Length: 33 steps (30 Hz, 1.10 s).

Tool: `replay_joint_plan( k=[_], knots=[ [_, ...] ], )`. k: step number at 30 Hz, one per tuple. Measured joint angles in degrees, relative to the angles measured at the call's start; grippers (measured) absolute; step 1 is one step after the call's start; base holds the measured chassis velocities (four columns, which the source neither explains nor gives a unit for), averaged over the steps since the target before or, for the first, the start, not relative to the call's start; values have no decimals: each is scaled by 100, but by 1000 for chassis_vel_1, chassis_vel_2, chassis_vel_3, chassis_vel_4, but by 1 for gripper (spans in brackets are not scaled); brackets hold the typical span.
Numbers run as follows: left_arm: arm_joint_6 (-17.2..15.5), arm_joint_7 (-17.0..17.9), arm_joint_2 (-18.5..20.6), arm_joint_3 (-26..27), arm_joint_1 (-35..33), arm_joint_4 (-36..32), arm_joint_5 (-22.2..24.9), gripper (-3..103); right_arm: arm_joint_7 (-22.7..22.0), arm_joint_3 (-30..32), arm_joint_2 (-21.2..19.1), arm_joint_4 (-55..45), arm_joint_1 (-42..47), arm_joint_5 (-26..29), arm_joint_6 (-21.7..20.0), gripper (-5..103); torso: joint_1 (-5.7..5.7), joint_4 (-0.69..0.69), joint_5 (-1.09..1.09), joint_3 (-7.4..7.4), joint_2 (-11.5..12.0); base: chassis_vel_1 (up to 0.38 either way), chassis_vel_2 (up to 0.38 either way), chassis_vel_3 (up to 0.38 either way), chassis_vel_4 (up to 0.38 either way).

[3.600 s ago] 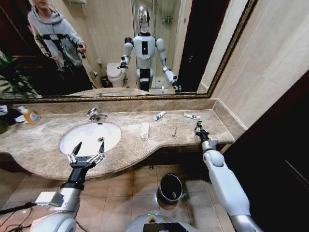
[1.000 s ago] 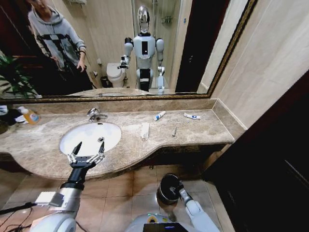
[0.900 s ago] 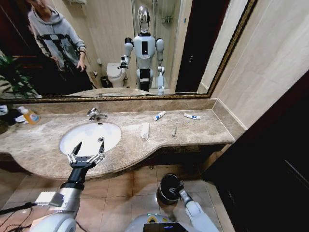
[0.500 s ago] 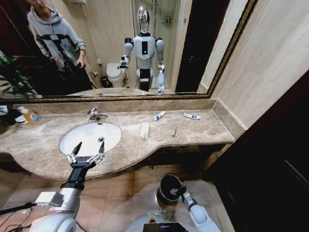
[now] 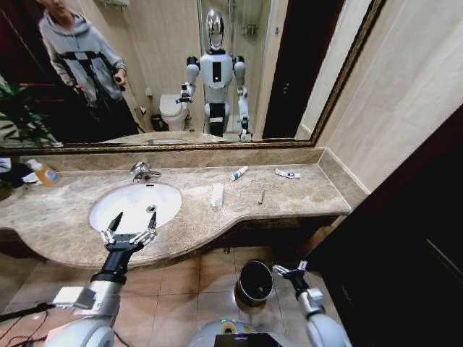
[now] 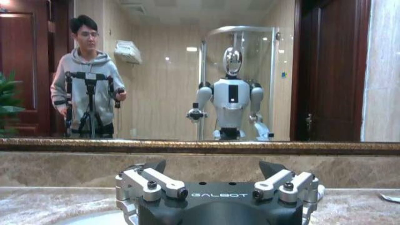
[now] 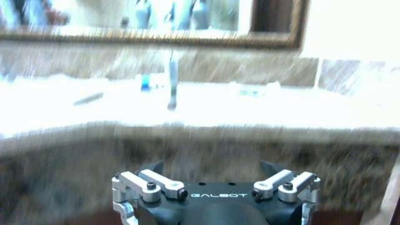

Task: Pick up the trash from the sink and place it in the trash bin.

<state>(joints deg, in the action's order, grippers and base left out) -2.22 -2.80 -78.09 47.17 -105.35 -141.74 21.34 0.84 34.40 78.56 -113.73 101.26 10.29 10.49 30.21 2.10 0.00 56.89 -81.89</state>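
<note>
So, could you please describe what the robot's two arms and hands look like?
Both arms have smooth, rounded silver-grey shells ending in black wrists. The left hand has a black body, silver metal linkages and dark pointed fingertips, with white "GALBOT" lettering on its base. The right hand has the same build and lettering. A dark cable trails from the left arm.

The left arm reaches forward from the near left, its forearm angled up and slightly right. The left gripper [image 5: 132,223] sits at the end of it with its fingers [image 5: 114,221] spread wide apart, pointing toward the far side. The right arm is low at the near right, its wrist bent upward. The right gripper [image 5: 290,269] has its fingers parted, tips pointing away and slightly left.
</note>
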Motion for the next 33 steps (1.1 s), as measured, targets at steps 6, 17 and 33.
replay_joint_plan(
  k=[6,17,33],
  knots=[
    [0,0,0,0,0,0,0,100,-142,15,165,-889,34,111,-136,100,1,1,0,0,0,0,0,0,0],
    [0,0,0,0,0,0,0,100,-164,-520,102,-808,-936,20,-646,100,1,1,0,1,0,0,0,0,0],
    [0,0,0,0,0,0,0,100,-201,-1581,-533,632,-3193,53,-1223,100,2,1,0,2,1,0,0,0,0]
  ],
)
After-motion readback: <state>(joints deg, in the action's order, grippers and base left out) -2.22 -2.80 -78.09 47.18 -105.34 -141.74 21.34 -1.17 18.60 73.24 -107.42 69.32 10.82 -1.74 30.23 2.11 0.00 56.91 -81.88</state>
